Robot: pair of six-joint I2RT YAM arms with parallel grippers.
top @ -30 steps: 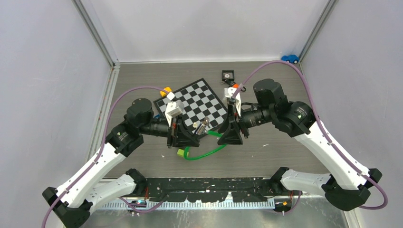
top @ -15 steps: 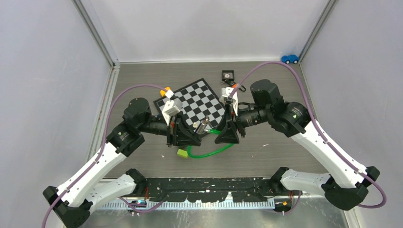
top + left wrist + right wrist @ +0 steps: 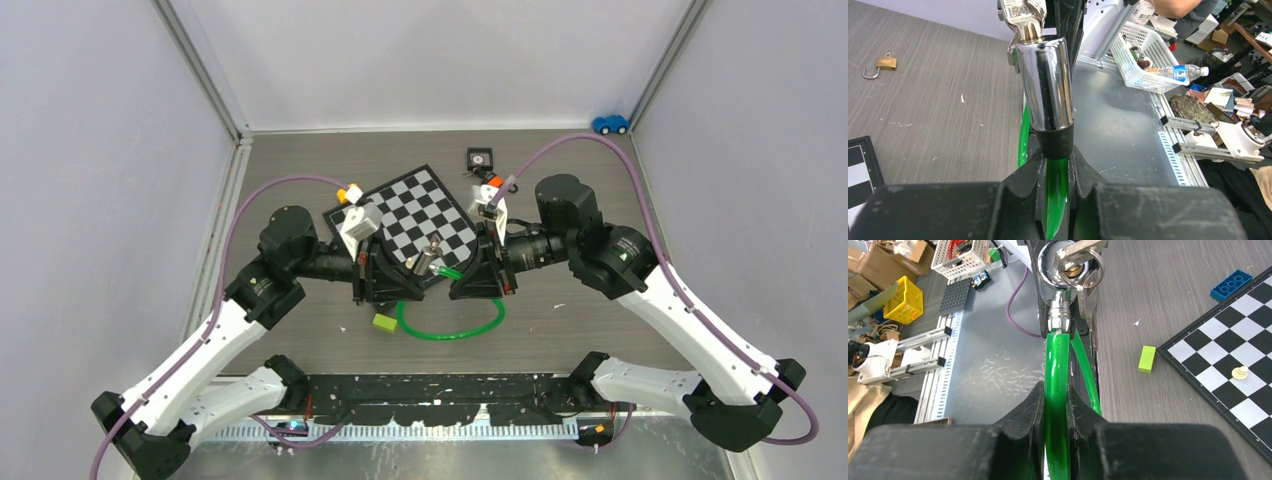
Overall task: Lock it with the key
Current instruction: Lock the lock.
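1. My left gripper (image 3: 1055, 172) is clamped on the green plastic-coated cable (image 3: 1055, 200), just below the upright chrome lock cylinder (image 3: 1045, 85).
2. Silver keys (image 3: 1020, 15) sit in the cylinder's top.
3. My right gripper (image 3: 1055, 402) pinches the same cable behind its metal end pin (image 3: 1059, 315).
4. The cable's loop curves over the grey table (image 3: 300, 160), just beside the black-and-white chessboard (image 3: 420, 205).

green plastic-coated cable (image 3: 450, 331) is hanging in a loop. Chrome lock cylinder (image 3: 1045, 85) is standing raised on one cable end, above the loop, with a silver key (image 3: 1020, 16) sitting in its top. Chrome ferrule (image 3: 1059, 316) on the other end is meeting the cylinder; can't tell if it's seated.
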